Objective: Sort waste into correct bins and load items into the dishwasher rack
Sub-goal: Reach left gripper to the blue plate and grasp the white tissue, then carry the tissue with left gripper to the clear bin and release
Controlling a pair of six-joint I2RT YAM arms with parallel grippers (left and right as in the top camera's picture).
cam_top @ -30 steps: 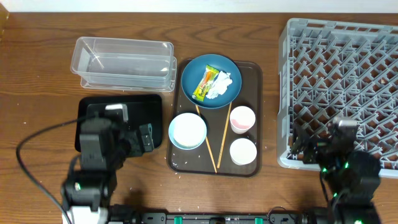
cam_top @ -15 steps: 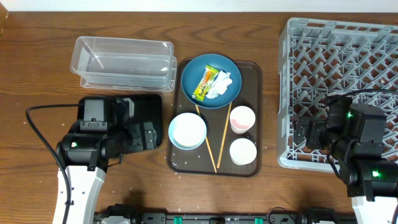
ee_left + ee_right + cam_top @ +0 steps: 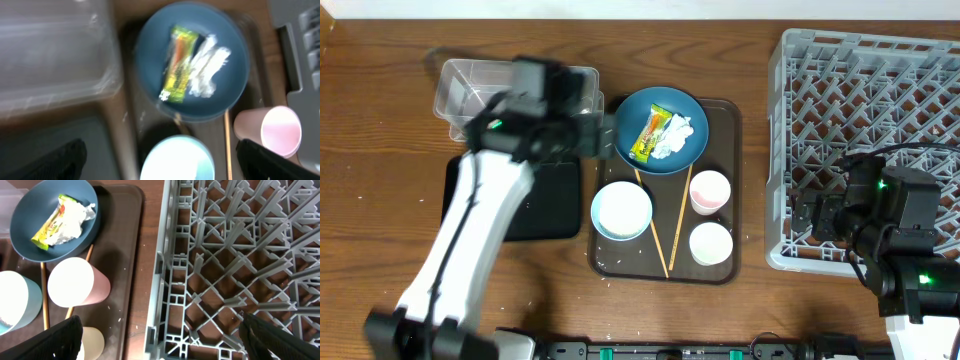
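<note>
Resting at the middle of the worktop, one brown rectangular serving tray [image 3: 722, 114] was seen to carry one round dark-blue plate [image 3: 665, 100], one light-blue bowl with a white inside [image 3: 622, 210], one small pink cup [image 3: 709, 191], one small white cup [image 3: 710, 243] and two thin wooden chopsticks [image 3: 682, 215]. One yellow-green snack wrapper [image 3: 648, 137] and one crumpled white tissue [image 3: 676, 136] were laid side by side on the plate.

One clear plastic rectangular tub [image 3: 455, 95] was placed toward the far left corner, one shallow black rectangular tray [image 3: 555, 205] just nearer than it, and one large grey lattice dishwasher rack [image 3: 870, 110] along the right edge.

The left gripper [image 3: 160, 162] was held with fingers apart, near the plate's left rim. Its blurred wrist view left out the white cup. The right gripper [image 3: 165, 340] was likewise spread, over the rack's near left corner. Its wrist view showed the wood through the rack's lattice.
</note>
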